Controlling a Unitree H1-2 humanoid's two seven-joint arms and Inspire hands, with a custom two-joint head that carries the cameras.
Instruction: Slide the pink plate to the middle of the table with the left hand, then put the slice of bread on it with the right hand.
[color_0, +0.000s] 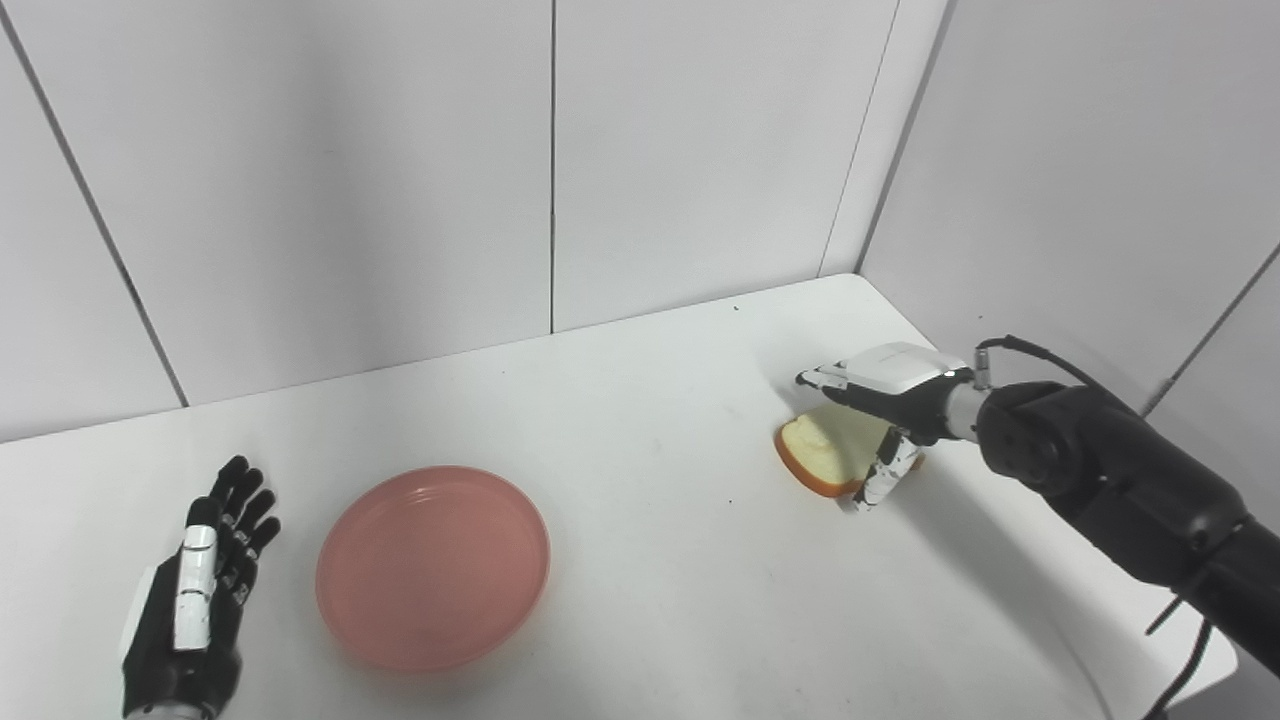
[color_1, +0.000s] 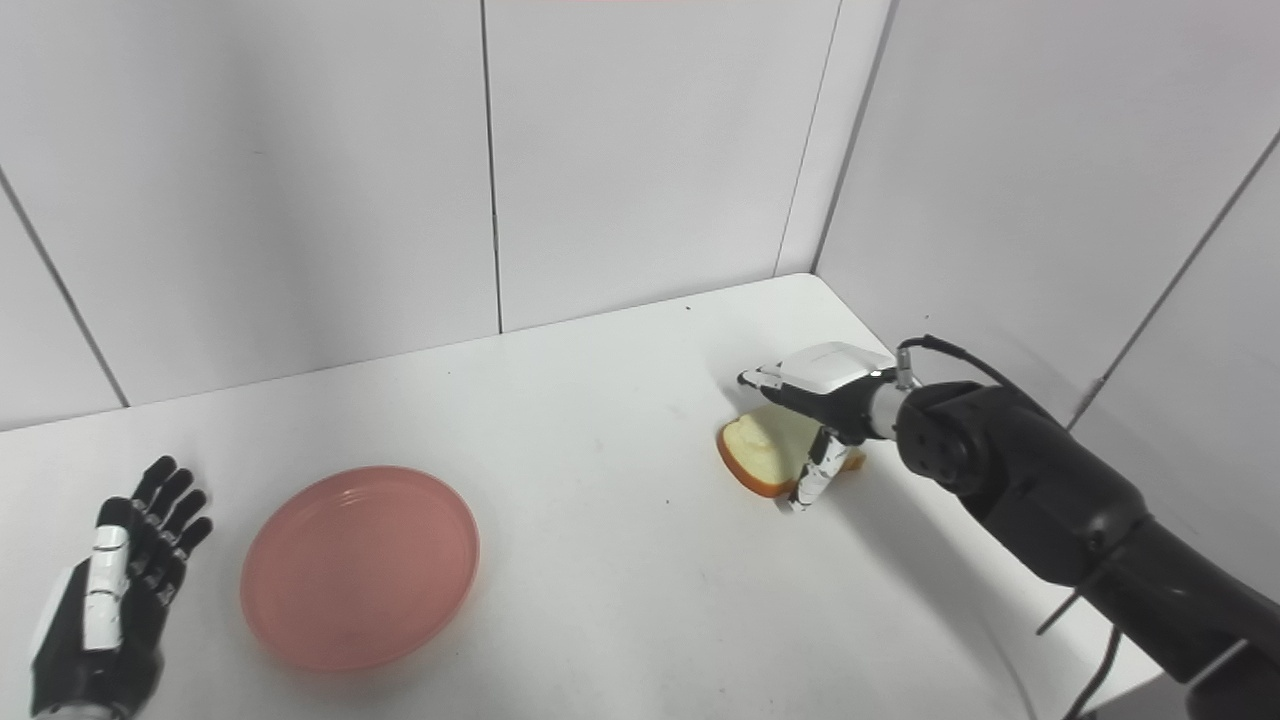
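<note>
The pink plate (color_0: 433, 566) lies on the white table (color_0: 650, 420), left of the middle. My left hand (color_0: 200, 590) rests open on the table just left of the plate, fingers spread, not touching it. The slice of bread (color_0: 825, 450) lies at the right side of the table, pale with a brown crust. My right hand (color_0: 885, 400) hovers over it, open: its fingers (color_0: 825, 378) stretch out above the far side and the thumb (color_0: 880, 480) reaches down at the near edge. The bread's right part is hidden under the hand.
Grey wall panels (color_0: 550, 160) close off the table at the back and at the right. The table's rounded front right corner (color_0: 1150, 670) lies under my right forearm. A cable (color_0: 1040, 355) loops off the right wrist.
</note>
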